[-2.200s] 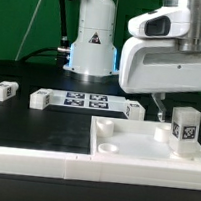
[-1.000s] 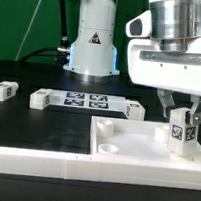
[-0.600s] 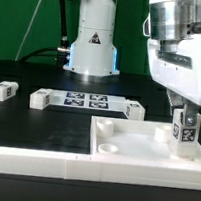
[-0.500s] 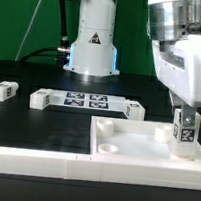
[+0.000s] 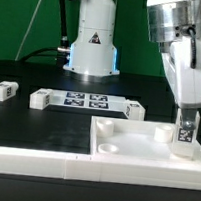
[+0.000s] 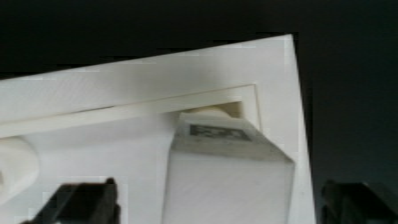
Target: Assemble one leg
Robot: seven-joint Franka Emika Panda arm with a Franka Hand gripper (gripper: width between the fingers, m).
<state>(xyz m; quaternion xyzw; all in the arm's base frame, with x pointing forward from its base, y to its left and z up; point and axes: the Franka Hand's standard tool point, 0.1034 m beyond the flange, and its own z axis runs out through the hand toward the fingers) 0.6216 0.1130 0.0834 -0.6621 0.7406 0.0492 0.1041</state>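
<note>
A leg (image 5: 186,136), a small white block with a black-and-white tag, stands upright in the corner socket of the large white panel (image 5: 134,142) at the exterior view's right. My gripper (image 5: 186,118) hangs right over it, with its jaws down around the leg's upper part. In the wrist view the leg (image 6: 228,170) rises between the two dark fingertips of the gripper (image 6: 217,205), with a gap on each side. The gripper is open and holds nothing. The panel's corner also shows in the wrist view (image 6: 107,100).
Three more loose legs lie on the black table behind the panel: one (image 5: 2,91) at the far left, one (image 5: 39,99) beside the marker board (image 5: 85,100), one (image 5: 136,111) near the panel's back edge. The arm's white base (image 5: 93,37) stands behind.
My gripper has turned about its own axis, so its fingers now straddle the leg. The leg has turned in its socket; the panel has not moved.
</note>
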